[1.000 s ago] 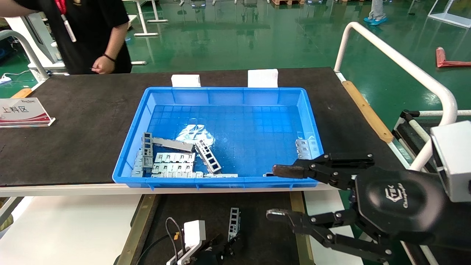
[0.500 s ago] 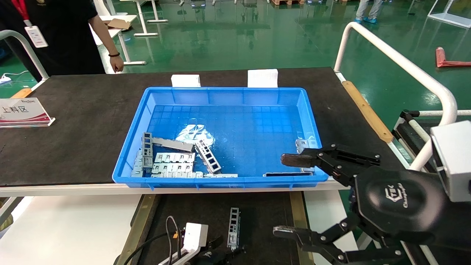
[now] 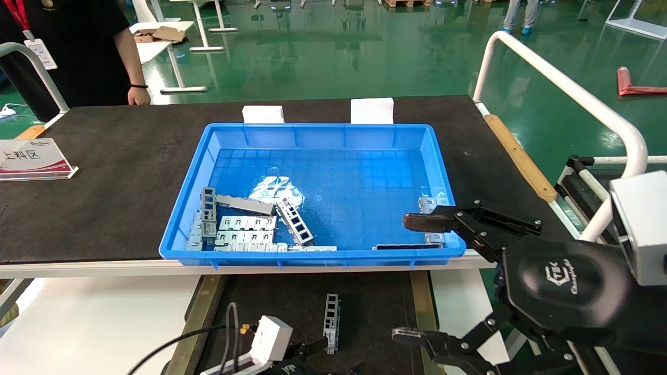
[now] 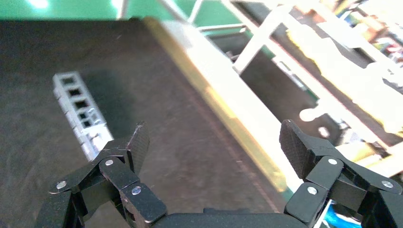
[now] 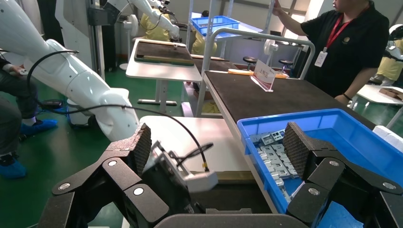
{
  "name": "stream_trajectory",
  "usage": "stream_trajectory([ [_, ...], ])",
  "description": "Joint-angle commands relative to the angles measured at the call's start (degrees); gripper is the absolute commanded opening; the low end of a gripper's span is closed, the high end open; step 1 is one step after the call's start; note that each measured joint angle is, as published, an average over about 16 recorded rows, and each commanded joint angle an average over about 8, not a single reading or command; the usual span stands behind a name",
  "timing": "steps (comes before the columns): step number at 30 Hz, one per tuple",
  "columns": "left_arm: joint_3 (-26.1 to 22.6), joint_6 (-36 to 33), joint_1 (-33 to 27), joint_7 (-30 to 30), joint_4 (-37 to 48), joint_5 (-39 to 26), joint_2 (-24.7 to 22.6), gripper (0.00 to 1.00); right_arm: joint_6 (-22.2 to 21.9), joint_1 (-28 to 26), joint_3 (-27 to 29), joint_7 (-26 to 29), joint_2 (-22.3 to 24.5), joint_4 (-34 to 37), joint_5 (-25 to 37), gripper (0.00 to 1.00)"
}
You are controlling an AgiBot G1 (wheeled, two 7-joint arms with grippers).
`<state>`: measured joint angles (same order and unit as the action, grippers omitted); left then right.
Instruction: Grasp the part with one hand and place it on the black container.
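The part (image 3: 331, 322), a slim silver bar with window cut-outs, lies flat on the black container (image 3: 376, 304), whose olive rails run down both sides. My left gripper (image 3: 327, 360) is open at the bottom edge of the head view, just behind the part's near end and apart from it. In the left wrist view the part (image 4: 79, 112) lies on the dark floor beyond the open gripper (image 4: 215, 142), with nothing between the fingers. My right gripper (image 3: 411, 279) hangs wide open and empty over the bin's near right corner.
A blue gridded bin (image 3: 318, 136) on the black table mat holds several grey parts at its near left (image 3: 245, 224) and a few at its right. A sign (image 3: 32, 159) stands at left. A person (image 3: 78, 47) stands behind the table. A white rail (image 3: 563, 86) runs along the right.
My left gripper has let go of the part, which now lies flat, and has drawn back towards me. My right gripper has opened wider. The person moved left.
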<state>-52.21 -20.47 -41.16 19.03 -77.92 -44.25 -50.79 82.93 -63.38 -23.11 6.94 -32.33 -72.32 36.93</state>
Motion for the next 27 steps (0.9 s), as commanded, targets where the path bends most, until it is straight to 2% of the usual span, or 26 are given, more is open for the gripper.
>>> stream_trajectory([
  [1,2.92,-4.20,1.11,-2.44,0.00,1.24,0.82,1.00,0.00,0.00,0.00,0.00,0.00,0.00,0.00,1.00],
  [11,9.92,-17.13,4.83,-10.09,-0.04,7.04,5.58,1.00,0.00,0.00,0.00,0.00,0.00,0.00,0.00,1.00],
  [21,13.11,-26.35,5.71,-13.00,-0.18,11.30,8.74,1.00,0.00,0.00,-0.01,0.00,0.00,0.00,0.00,1.00],
  [27,14.13,-29.22,5.73,-13.74,-0.14,12.92,9.30,1.00,0.00,0.00,-0.01,0.00,0.00,0.00,0.00,1.00],
])
